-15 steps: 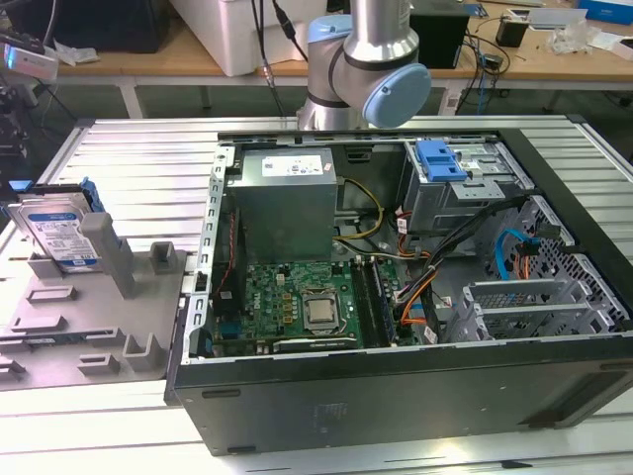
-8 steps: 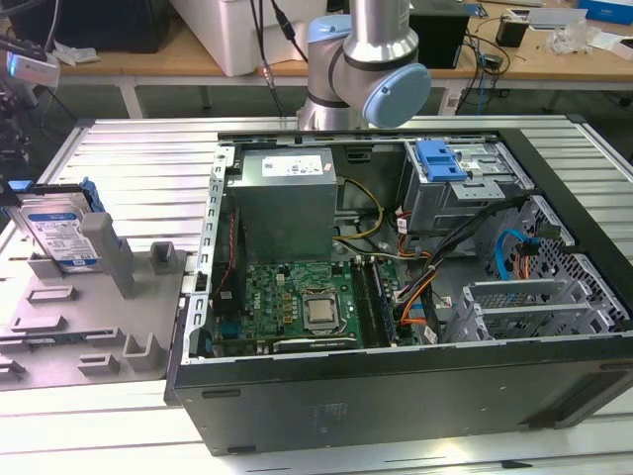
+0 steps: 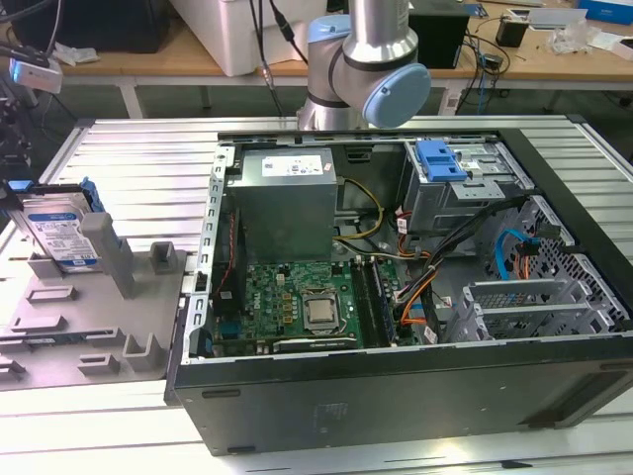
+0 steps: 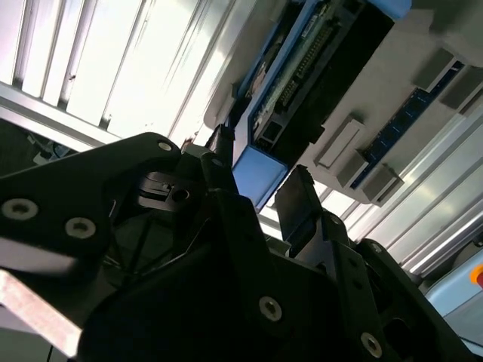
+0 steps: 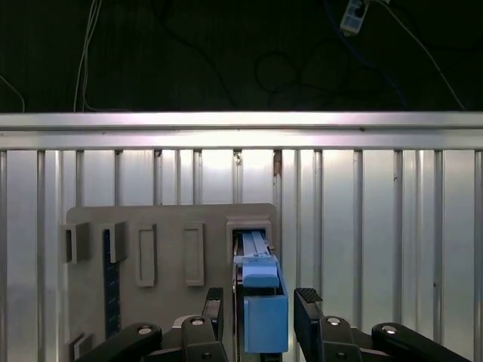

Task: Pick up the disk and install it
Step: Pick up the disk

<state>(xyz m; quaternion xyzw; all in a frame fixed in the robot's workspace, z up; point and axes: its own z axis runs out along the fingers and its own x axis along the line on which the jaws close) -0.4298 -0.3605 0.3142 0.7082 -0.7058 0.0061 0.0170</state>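
Gripper [image 5: 261,299] points down over the disk [image 5: 263,313] with fingers [image 5: 213,303] part open, one each side of its blue rail, not clamped. Disk stands on edge in the grey fixture [image 3: 109,327] on the table [image 3: 138,158] at the exterior view's left, beside the open computer case [image 3: 396,396].

Open computer case [image 3: 396,401] on the slatted table [image 3: 138,158]: inside it, grey power-supply box [image 3: 287,203], green motherboard [image 3: 287,302], blue bracket [image 3: 440,158] at its far corner. Grey fixture tray [image 3: 89,336] just outside it, exterior view's left.
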